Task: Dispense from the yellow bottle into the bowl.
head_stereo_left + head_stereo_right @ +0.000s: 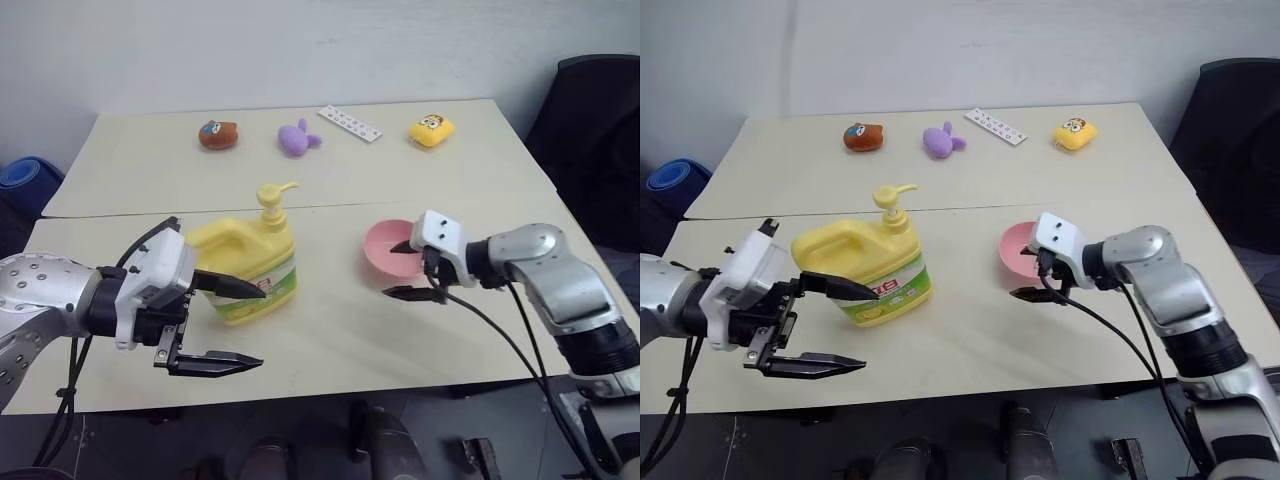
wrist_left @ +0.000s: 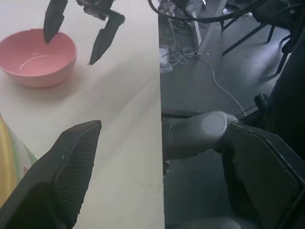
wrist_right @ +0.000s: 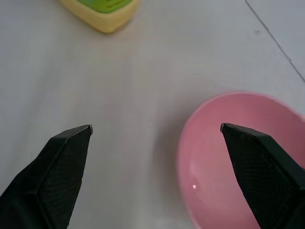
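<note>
The yellow bottle [image 1: 247, 266] stands upright on the worktop [image 1: 330, 340] toward its near edge, left of centre, with its pump spout pointing toward the right side. The bowl [image 1: 390, 249] sits on the worktop to the right of the bottle, well apart from it, also near the front edge. No liquid can be made out in the bowl, so the dispensing has not begun; this reads as the approach step.

The left gripper [image 1: 232, 325] hangs just in front of the bottle on its near-left side, jaws spread wide, one finger lying across the front of the label and the other lower, over the bare worktop. It holds nothing. Whether the upper finger touches the bottle cannot be told.

The right gripper [image 1: 407, 270] is at the bowl, jaws likewise spread wide and empty. In the right wrist view one finger is over the bowl's hollow and the other over the worktop beside it, so the rim lies between them; contact cannot be told.

Next, I judge, the right gripper needs to close on the rim and bring the bowl under the spout, or steady it there, while the left gripper gets above the pump head and presses straight down. The spout's reach is short, so the bowl must end up close against the bottle.

Small toys lie along the far edge, clear of the work.
</note>
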